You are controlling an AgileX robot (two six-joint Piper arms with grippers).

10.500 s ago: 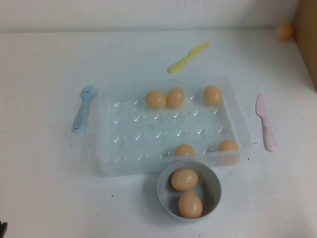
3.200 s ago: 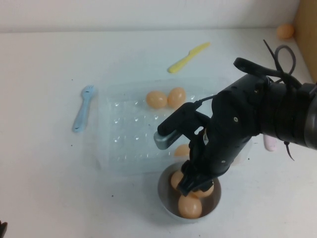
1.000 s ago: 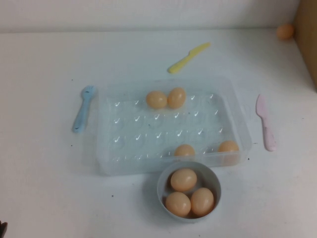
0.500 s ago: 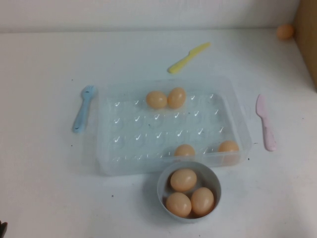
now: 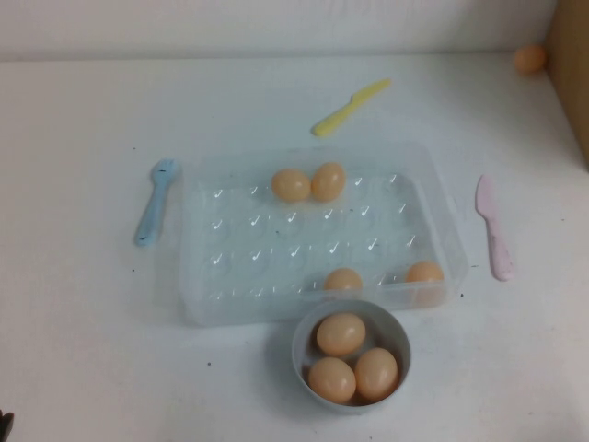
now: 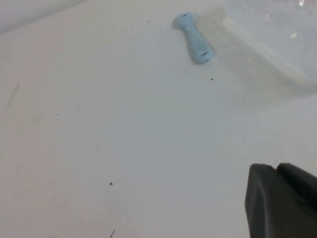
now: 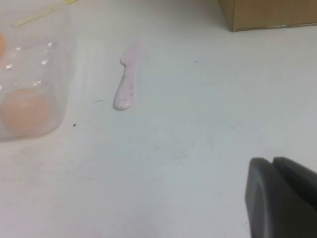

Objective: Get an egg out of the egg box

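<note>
1. High view: against the frame from about ten seconds back, the egg box (image 5: pixel 317 230) has one egg fewer at its far right corner and the grey bowl (image 5: pixel 351 354) one more; over the last second nothing has shifted, and the arm seen over the bowl three seconds ago has gone from this view
2. Eggs in the box, four: a touching pair (image 5: pixel 307 182) at the far edge and two apart at the near edge, one near the middle (image 5: pixel 342 279) and one in the right corner (image 5: pixel 424 272)
3. Eggs in the bowl, three (image 5: pixel 341 333), clustered together; the bowl sits just beside the box's near wall
4. One further egg-like orange ball (image 5: pixel 529 59) lies at the table's far right, beside a wooden box (image 5: pixel 571 64)
5. Utensils, three (all outside the box): blue fork (image 5: pixel 154 200) on its left, yellow knife (image 5: pixel 350 106) beyond it, pink knife (image 5: pixel 492 226) on its right
6. Left gripper (image 6: pixel 282 201): only a dark edge shows in its wrist view, above bare table near the fork; fingers closed, empty
7. Right gripper (image 7: pixel 282 198): parked over the table right of the pink knife, fingers closed, empty
</note>
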